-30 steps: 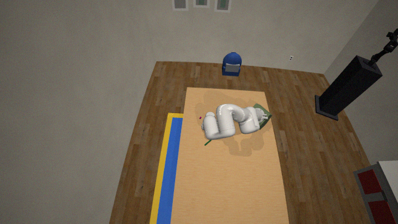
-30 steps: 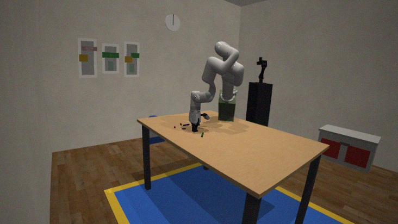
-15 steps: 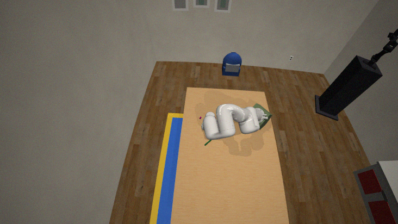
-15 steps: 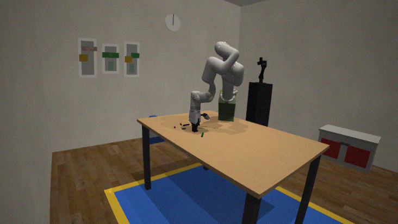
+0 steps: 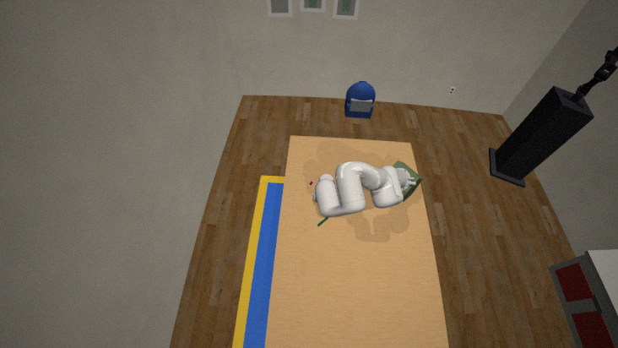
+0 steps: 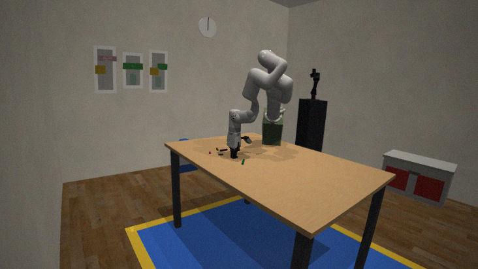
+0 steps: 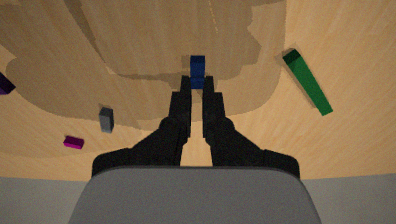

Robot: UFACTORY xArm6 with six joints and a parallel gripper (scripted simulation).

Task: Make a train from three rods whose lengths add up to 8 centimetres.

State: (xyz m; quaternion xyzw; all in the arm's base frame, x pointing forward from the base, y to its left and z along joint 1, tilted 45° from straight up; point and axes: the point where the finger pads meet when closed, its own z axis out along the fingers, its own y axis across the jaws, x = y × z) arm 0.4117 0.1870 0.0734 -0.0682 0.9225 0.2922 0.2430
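Note:
My gripper (image 7: 197,89) (image 6: 234,156) is shut on a small blue rod (image 7: 197,81) and is low over the table (image 6: 301,180). A second blue piece (image 7: 197,64) lies just beyond the held rod, in line with it and touching or nearly touching. A long green rod (image 7: 306,81) (image 6: 243,162) (image 5: 322,222) lies to the right. A grey rod (image 7: 106,119) and a magenta rod (image 7: 73,142) (image 5: 311,183) (image 6: 209,153) lie to the left. A purple rod (image 7: 5,83) (image 6: 223,149) shows at the far left edge. From above the arm hides my gripper.
An orange rod (image 6: 217,149) lies near the purple one. The arm's green base block (image 6: 272,132) stands on the table behind my gripper. The table's left edge (image 5: 286,207) is close to the rods.

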